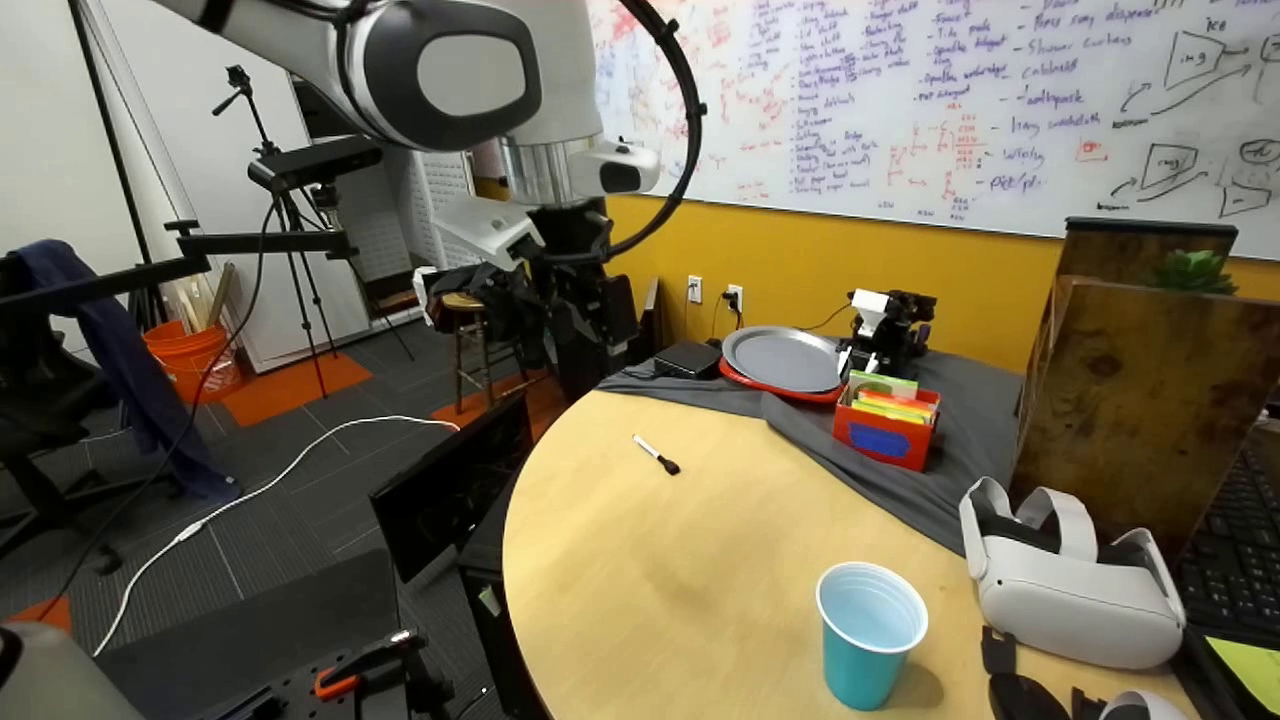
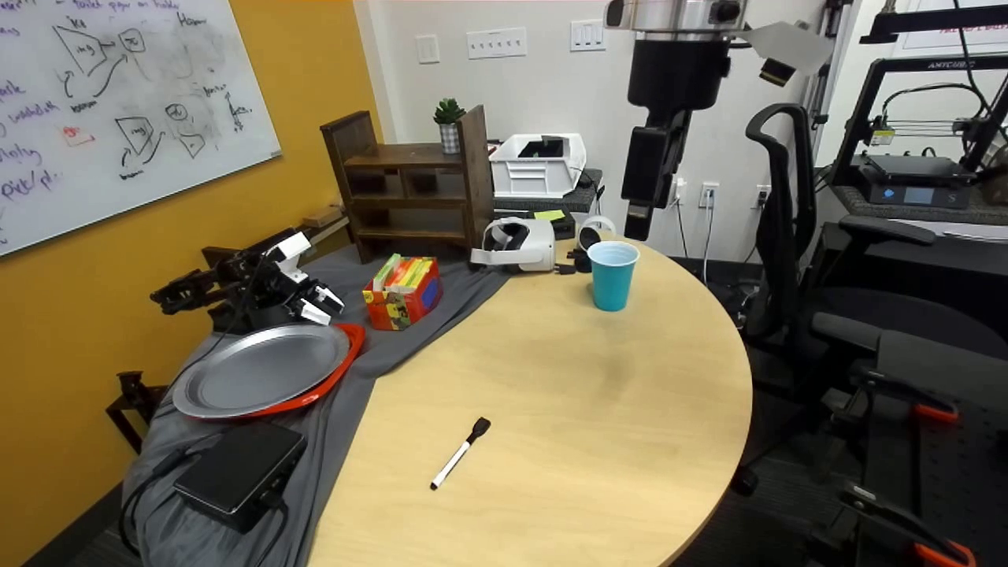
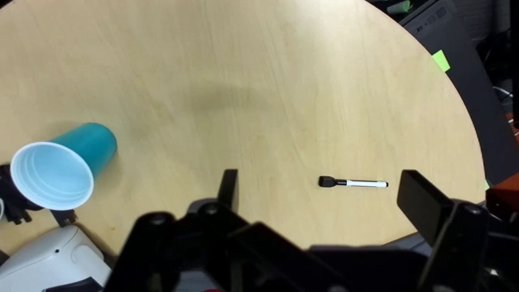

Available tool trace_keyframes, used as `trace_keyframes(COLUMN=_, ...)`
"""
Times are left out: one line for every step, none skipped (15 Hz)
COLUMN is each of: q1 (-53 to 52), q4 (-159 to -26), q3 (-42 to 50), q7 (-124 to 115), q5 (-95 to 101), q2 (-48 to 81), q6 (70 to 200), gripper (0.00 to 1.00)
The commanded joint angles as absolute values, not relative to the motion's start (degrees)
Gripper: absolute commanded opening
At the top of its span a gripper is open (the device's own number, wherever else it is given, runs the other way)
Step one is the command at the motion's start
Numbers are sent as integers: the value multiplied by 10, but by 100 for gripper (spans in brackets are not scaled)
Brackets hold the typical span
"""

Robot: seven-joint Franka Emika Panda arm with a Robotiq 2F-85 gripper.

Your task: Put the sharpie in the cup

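Gripper [image 3: 323,190] stood nearest in your wrist view, and you had its fingers [image 3: 423,202] spread wide apart above the table [image 3: 259,134]. In an exterior view, your sharpie [image 2: 459,457] lay flat on the table, its broad black end turned toward the far side. Farther off, well apart from it, your blue cup [image 2: 613,283] stood upright. Beyond the cup sat the white headset [image 2: 535,246], then a brown shelf unit [image 2: 476,189].
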State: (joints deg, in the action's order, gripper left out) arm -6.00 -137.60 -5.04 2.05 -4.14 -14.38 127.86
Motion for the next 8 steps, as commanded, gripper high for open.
trace_keyframes(q1=-66, q4=-1369, q3=-54, q7=69, q5=-16, q2=-112, q6=1314, gripper=100)
trace_keyframes(q1=-67, q4=-1366, q3=-54, q7=81, q5=-12, q2=-104, q6=1323, gripper=100)
trace_keyframes(q1=-70, q4=-1364, q3=-52, q7=103, q5=-13, q2=-96, q6=1333, gripper=100)
trace_keyframes(q1=-72, q4=-1360, q3=-51, q7=123, q5=-14, q2=-86, q6=1338, gripper=100)
trace_keyframes(q1=-73, q4=-1357, q3=-51, q7=142, q5=-13, q2=-77, q6=1344, gripper=100)
trace_keyframes(q1=-75, q4=-1350, q3=-50, q7=167, q5=-18, q2=-65, q6=1345, gripper=100)
trace_keyframes(q1=-74, q4=-1345, q3=-51, q7=184, q5=-13, q2=-55, q6=1350, gripper=100)
trace_keyframes(q1=-75, q4=-1338, q3=-51, q7=207, q5=-10, q2=-43, q6=1353, gripper=100)
